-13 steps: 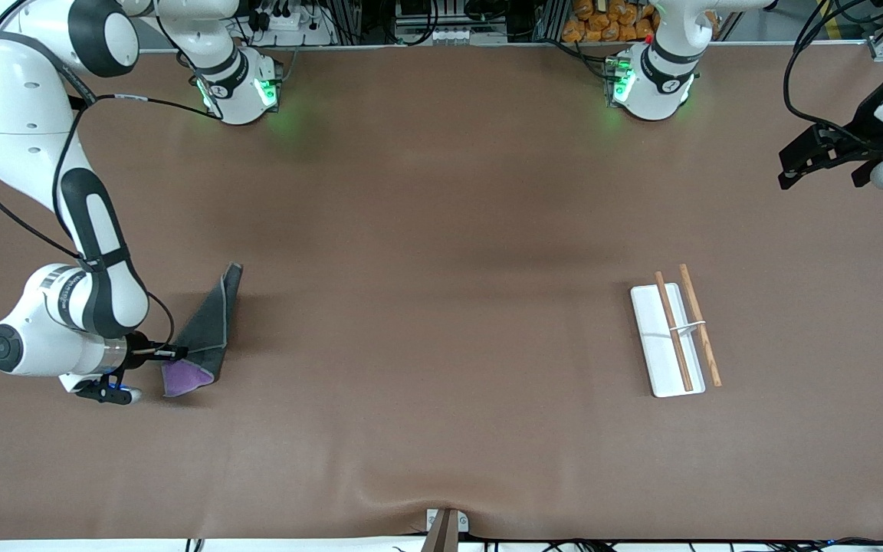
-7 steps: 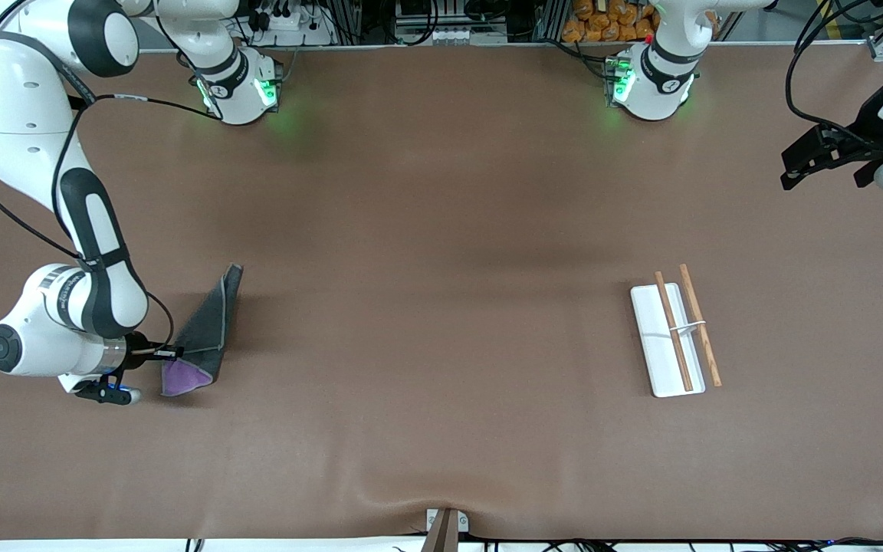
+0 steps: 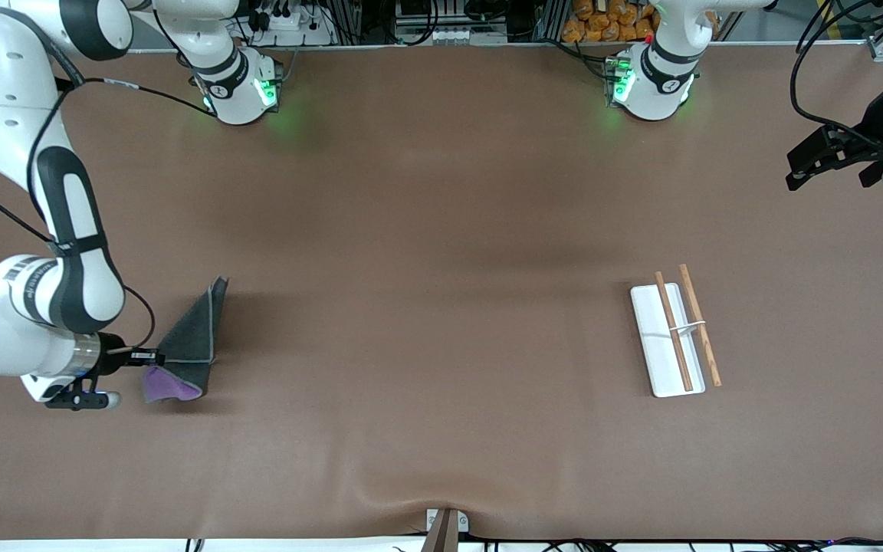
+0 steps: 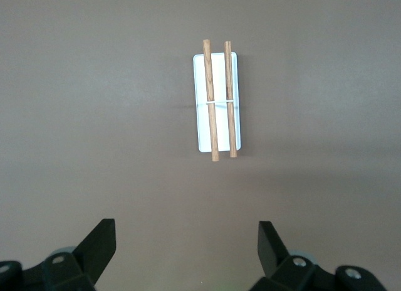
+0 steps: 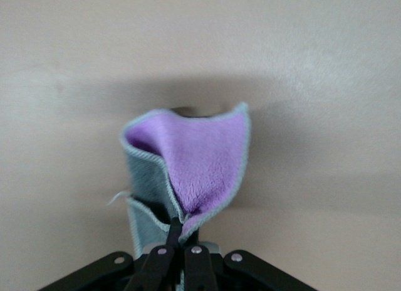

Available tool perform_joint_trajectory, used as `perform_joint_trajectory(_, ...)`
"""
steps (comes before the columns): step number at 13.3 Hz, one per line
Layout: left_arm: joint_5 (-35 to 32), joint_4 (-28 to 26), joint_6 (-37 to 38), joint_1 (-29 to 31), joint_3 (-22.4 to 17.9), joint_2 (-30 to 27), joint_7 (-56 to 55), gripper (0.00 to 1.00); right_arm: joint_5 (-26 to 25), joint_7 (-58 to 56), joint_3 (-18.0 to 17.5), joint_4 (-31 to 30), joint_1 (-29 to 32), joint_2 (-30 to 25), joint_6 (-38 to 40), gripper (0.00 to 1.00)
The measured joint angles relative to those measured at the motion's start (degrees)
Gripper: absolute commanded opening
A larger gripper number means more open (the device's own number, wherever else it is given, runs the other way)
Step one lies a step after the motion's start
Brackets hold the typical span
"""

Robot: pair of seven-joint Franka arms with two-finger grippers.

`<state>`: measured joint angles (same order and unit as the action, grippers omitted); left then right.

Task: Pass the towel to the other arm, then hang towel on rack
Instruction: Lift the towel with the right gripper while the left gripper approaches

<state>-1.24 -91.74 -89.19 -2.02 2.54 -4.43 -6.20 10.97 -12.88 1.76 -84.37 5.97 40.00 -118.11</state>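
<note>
– One corner of the towel (image 3: pixel 185 349) is pinched in the right claw (image 3: pixel 152 356), at the right arm's end of the desk (image 3: pixel 426 230).

– And the rack (image 3: pixel 675 333)?

– Well apart, at the left arm's end, rods pointing toward the front camera. The left claw (image 3: pixel 828 157) waits near it, spread wide.

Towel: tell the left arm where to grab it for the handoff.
Take the towel by its free grey corner pointing toward the robots' bases, coming from the rack end. The right claw is shut on the opposite edge; that peak stands clear of it.
</note>
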Motion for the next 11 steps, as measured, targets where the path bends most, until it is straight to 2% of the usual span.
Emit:
perform_joint_trajectory(6, 0.00, 0.00, 0.00, 0.13, -0.02, 0.00, 0.00, 1.00, 0.00, -0.50, -0.76, 0.40, -1.35, -7.20, 4.39, 0.00)
perform_joint_trajectory(11, 0.00, -0.01, 0.00, 0.20, -0.03, 0.00, 0.00, 1.00, 0.19, 0.77, -1.63, 1.38, -6.65, -12.69, 8.15, 0.00)
